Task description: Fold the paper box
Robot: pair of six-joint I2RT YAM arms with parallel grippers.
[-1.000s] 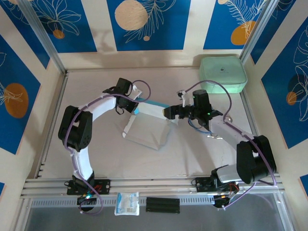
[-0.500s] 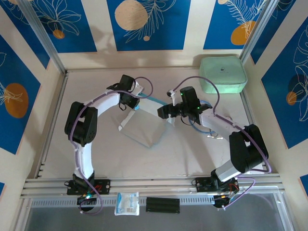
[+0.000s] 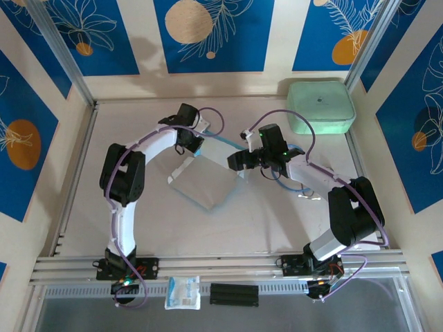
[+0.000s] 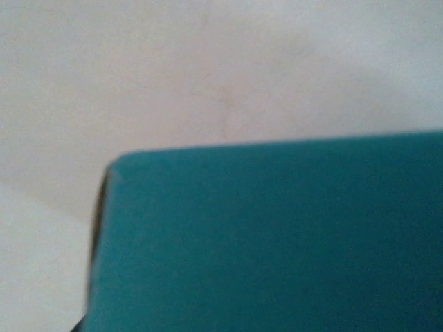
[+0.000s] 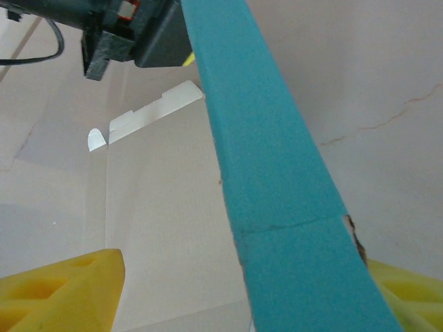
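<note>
1 paper box (image 3: 202, 187) lies mid-surface (image 3: 277, 214), its whitish-grey panel (image 5: 159, 228) flat and 1 blue flap (image 5: 277, 173) raised between 2 hands. The right hand (image 3: 237, 160) straddles the flap, fingers wide. The left hand (image 3: 196, 143) meets the flap's far end, grip unclear. 1 mint-green case (image 3: 320, 105) and 1 white packet (image 3: 183, 292) lie apart.

The paper box (image 5: 277, 180) between the yellow fingers (image 5: 62, 290) of my right gripper (image 5: 246, 266) is teal-blue outside and whitish-grey inside. Under my gripper, the bench (image 3: 277, 221) is pale cream. Beyond it sits a mint-green case (image 3: 320, 105). The blue wall panels (image 3: 208, 34) carry white leaf outlines and orange and cream discs.
</note>
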